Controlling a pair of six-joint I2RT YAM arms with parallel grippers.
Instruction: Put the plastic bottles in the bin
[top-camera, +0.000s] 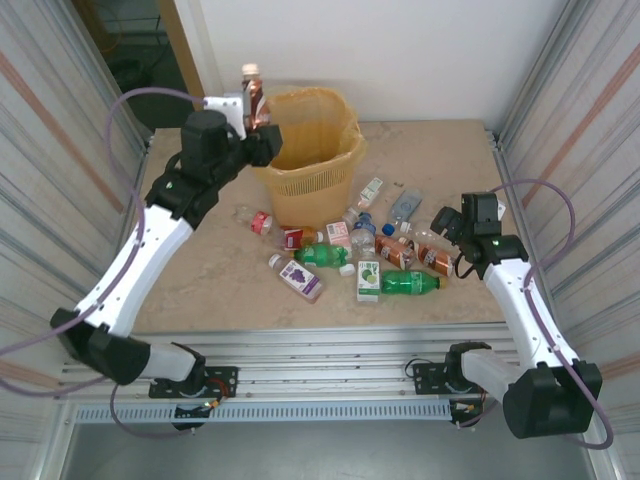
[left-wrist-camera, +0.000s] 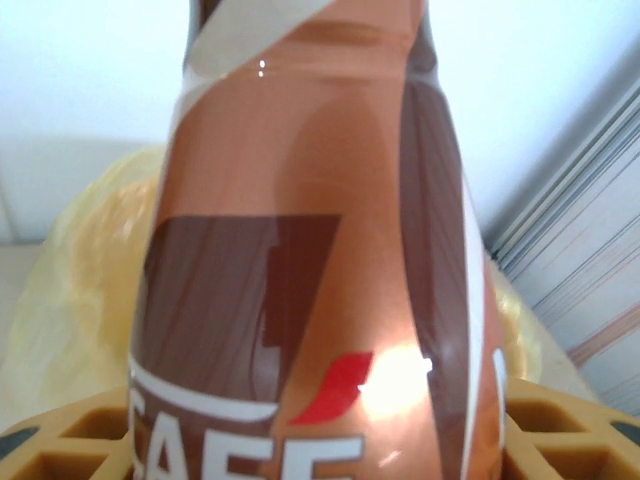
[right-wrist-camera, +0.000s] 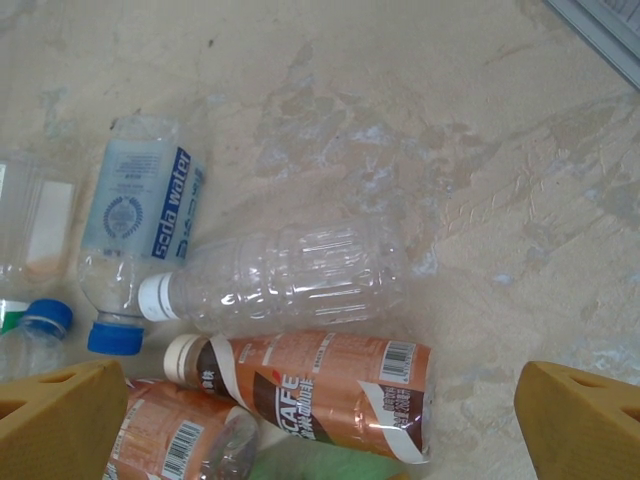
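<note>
My left gripper clasps a glossy brown, white-capped café bottle, seemingly at the bin rim; my right gripper gapes wide.

**A:** How is the left arm sitting?

**B:** It is stretching forward and up from its base, with the elbow bending and the wrist turning toward the right. The left gripper is clamping a bottle upright between its 2 fingers.

**A:** And the right arm?

**B:** It is leaning forward and inward, with the wrist tipping down. The right gripper is pointing downward, and its jaws are standing wide apart. In the wrist view its 2 fingertips are showing at the bottom corners, and they are gripping nothing.
</note>
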